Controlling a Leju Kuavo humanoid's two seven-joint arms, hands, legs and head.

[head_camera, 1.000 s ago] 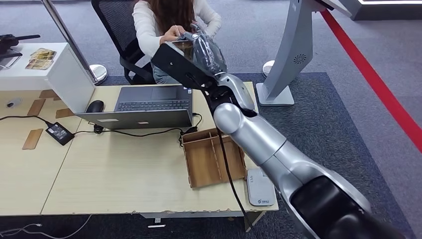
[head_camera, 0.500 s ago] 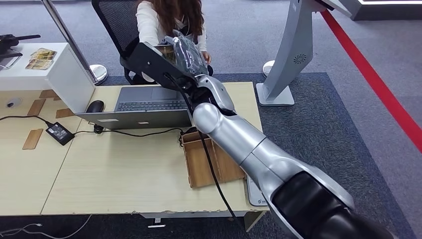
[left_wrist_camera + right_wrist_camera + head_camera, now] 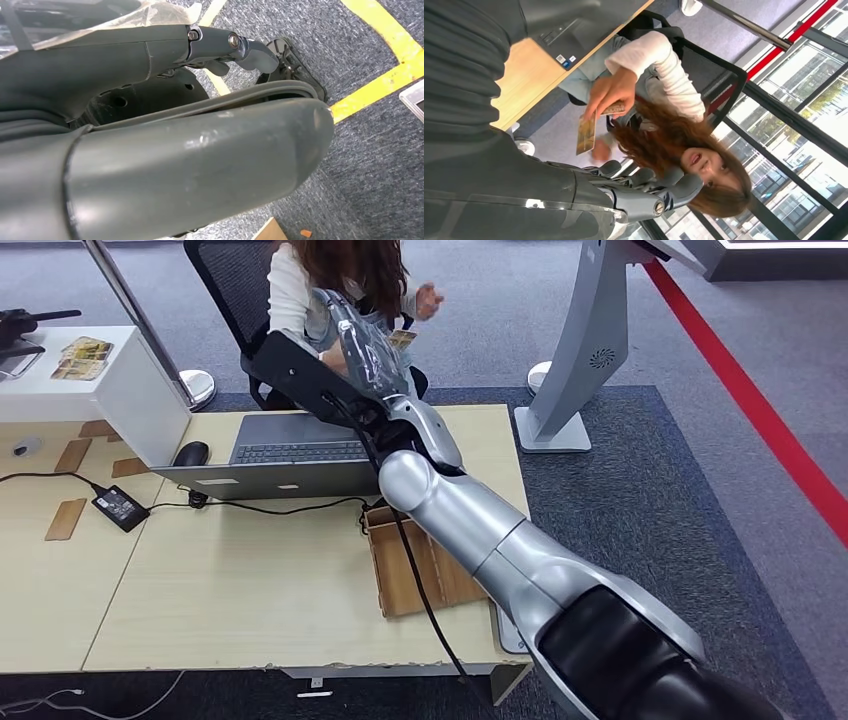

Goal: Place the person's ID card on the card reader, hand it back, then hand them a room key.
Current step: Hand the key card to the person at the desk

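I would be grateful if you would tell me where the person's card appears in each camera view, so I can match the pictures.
Head view: the card is near the top centre, in front of the seated person, just beside the right robot hand.
Left wrist view: not in it.
Right wrist view: the card is near the middle, held in the person's hand.
Shared landmark: the laptop on the desk.

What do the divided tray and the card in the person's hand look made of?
The tray looks like thin unpainted wood or plywood: matte brown, slotted dividers. The card, held in the person's hand, looks like stiff printed plastic, flat and unbent, though coated paper is possible.
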